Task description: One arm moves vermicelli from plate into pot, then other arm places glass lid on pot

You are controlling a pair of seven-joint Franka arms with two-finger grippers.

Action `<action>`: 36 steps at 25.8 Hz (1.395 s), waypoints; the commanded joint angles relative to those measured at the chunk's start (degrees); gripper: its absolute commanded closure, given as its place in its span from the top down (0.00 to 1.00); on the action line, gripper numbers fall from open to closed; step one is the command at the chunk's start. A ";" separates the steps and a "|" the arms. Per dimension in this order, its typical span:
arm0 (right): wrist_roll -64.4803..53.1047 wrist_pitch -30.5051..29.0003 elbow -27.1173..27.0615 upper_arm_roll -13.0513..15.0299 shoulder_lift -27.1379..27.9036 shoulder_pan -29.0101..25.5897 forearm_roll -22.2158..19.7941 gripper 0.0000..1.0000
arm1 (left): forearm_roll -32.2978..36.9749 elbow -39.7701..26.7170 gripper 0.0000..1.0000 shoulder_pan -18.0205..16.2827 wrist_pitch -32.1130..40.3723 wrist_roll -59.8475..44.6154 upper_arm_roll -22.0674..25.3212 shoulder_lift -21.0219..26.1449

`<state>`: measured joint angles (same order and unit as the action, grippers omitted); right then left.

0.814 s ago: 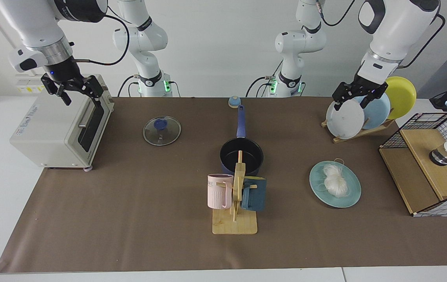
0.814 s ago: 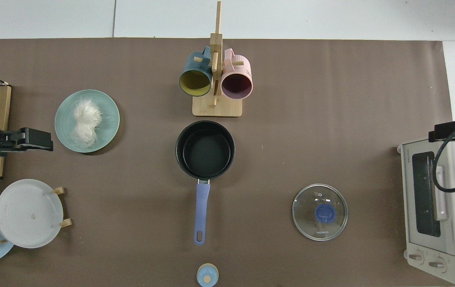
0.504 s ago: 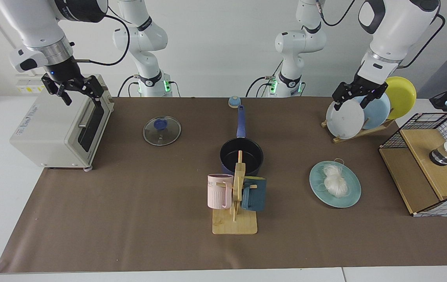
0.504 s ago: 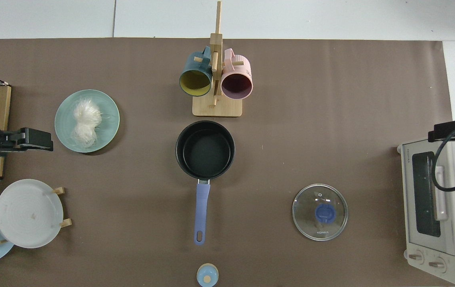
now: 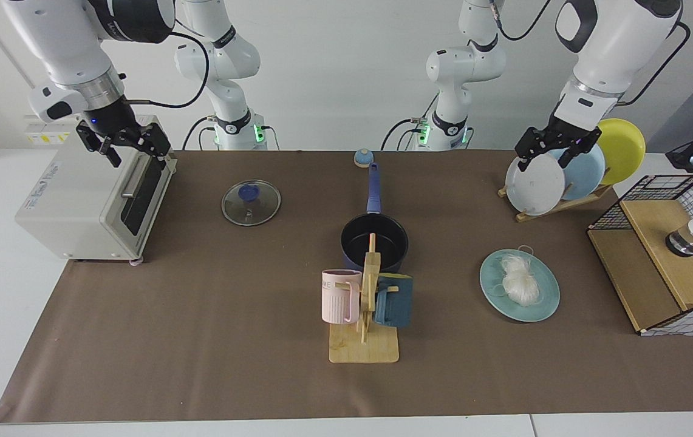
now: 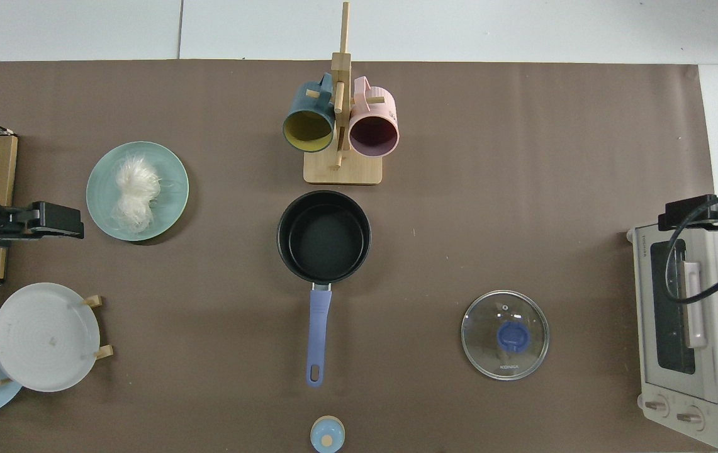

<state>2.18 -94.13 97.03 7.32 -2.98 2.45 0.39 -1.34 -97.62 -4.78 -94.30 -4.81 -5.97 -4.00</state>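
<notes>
While the left hand (image 5: 556, 150) waits, right hand (image 5: 133, 147) hovers above toaster oven (image 5: 88, 197).

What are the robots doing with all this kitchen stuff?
Nothing is being held yet. The vermicelli sits on its plate, the pot is empty, and the lid lies flat on the table. The right end effector hangs open above the toaster oven; the left end effector hangs open by the plate rack.

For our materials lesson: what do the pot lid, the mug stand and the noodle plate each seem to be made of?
Glass lid: clear glass, since the mat shows through it; thin metallic rim, blue knob, probably plastic.
Mug stand: pale, matte wood, possibly bamboo.
Plate under the vermicelli: smooth teal, likely glazed ceramic, though it could be plastic.
</notes>
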 commanded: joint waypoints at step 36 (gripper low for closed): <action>11.44 -51.94 43.15 -8.81 1.66 4.05 0.31 1.00 | 0.99 0.24 1.00 -1.37 -25.14 0.24 2.19 14.54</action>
<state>10.23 -139.29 135.07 -0.18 -1.57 5.43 0.56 -1.16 -98.21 -5.19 -117.54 -5.28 -4.30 8.52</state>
